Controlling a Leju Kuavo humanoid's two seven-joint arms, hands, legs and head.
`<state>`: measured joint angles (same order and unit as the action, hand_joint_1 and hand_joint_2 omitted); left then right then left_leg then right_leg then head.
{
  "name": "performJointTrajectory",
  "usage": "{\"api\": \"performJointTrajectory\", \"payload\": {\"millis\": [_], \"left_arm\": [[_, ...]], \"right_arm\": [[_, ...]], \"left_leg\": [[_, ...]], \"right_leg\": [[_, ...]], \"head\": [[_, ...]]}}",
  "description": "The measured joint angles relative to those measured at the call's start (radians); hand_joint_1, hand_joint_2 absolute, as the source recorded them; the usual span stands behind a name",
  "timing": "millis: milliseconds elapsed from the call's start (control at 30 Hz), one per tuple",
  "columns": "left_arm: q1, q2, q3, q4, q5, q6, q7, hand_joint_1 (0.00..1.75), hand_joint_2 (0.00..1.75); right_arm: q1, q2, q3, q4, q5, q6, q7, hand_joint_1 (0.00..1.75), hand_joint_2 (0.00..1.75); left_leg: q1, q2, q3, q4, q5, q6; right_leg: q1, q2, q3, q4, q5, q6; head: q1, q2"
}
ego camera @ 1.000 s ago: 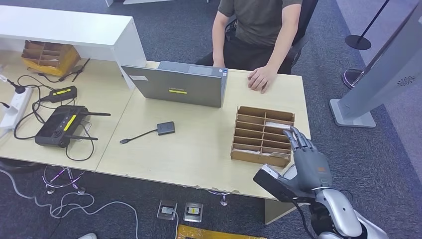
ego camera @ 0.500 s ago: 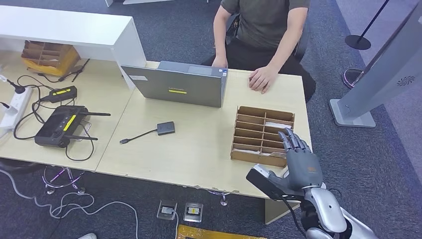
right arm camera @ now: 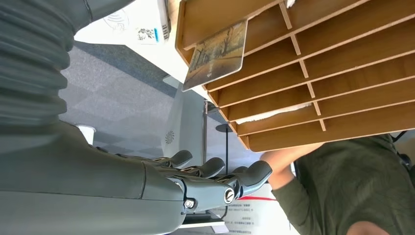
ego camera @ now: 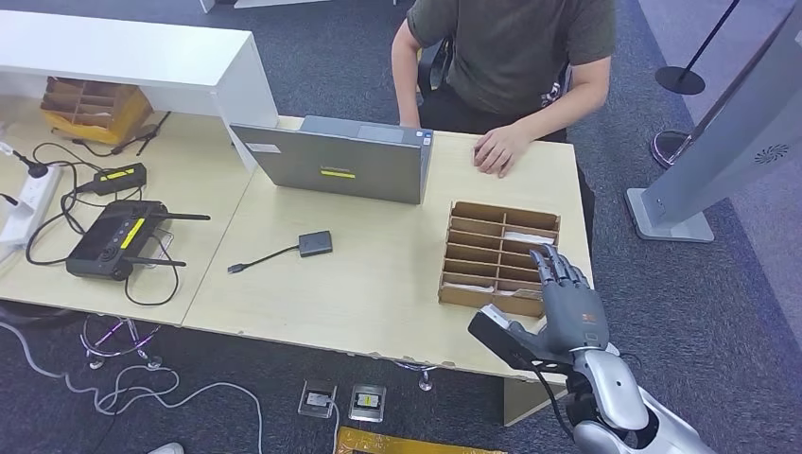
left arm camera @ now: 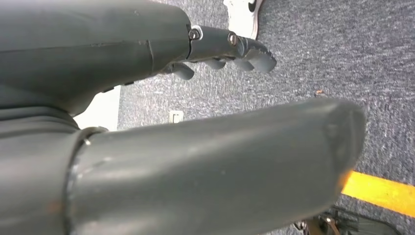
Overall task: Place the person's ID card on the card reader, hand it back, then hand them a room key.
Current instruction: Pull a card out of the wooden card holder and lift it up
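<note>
wooden rack — light brown | laptop — grey, yellow sticker | carpet — dark blue-grey

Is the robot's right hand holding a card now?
No. In the head view the right hand is empty, fingers extended over the near right corner of the wooden tray.

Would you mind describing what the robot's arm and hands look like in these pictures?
The right arm is glossy silver with rounded shells and a black cable along the forearm. The right hand is matte dark grey with darker segmented fingers, a small orange mark on its back, and a black block at the wrist. The left hand has a ribbed grey cover, thick grey thumb and visible screws.
</note>
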<state>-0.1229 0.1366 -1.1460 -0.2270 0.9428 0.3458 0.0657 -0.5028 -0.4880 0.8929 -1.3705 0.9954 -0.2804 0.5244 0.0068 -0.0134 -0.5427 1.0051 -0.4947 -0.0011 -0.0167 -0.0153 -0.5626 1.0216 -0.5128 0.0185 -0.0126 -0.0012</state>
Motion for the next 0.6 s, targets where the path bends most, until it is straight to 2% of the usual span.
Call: {"api": "performJointTrajectory", "payload": {"millis": [600], "left_arm": [[-0.002,-0.002,0.000,0.000,-0.007,0.000,0.005,0.00,0.00]], "right_arm": [[-0.004,0.028,-0.008,0.095,-0.001,-0.013,-0.009,0.00,1.75]], "left_leg": [[0.000,0.000,0.000,0.000,0.000,0.000]], "right_leg": [[0.000,0.000,0.000,0.000,0.000,0.000]], "head": [[0.000,0.000]]}}
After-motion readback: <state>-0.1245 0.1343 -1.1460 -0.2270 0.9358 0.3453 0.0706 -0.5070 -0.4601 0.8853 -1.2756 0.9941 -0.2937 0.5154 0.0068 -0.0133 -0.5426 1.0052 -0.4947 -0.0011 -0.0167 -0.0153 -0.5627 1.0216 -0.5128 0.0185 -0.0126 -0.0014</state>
